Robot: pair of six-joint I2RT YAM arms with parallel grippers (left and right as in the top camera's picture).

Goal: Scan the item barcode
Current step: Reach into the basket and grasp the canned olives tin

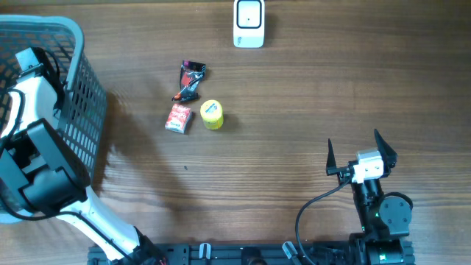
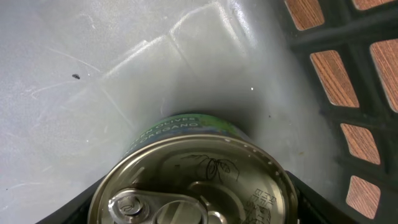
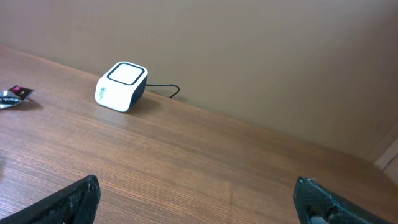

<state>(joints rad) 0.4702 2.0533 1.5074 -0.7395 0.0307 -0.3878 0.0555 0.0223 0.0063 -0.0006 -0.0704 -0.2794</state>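
In the left wrist view a tin can (image 2: 186, 158) with a green label and a pull-ring lid stands on the grey floor of the basket (image 2: 81, 74). My left gripper (image 2: 193, 208) straddles it from above, and its black fingers (image 2: 68, 211) press against both sides of the lid rim. From overhead the can is hidden by the left arm (image 1: 33, 158) reaching into the basket (image 1: 77, 88). The white barcode scanner (image 1: 249, 23) sits at the table's far edge, also seen as a scanner (image 3: 122, 86) from the right wrist. My right gripper (image 1: 360, 151) rests open and empty at the near right.
Mid-table lie a black packet (image 1: 190, 79), a red packet (image 1: 178, 118) and a small yellow round item (image 1: 212, 114). The basket's lattice wall (image 2: 329, 68) rises close on the can's right. The scanner's cable runs off behind it.
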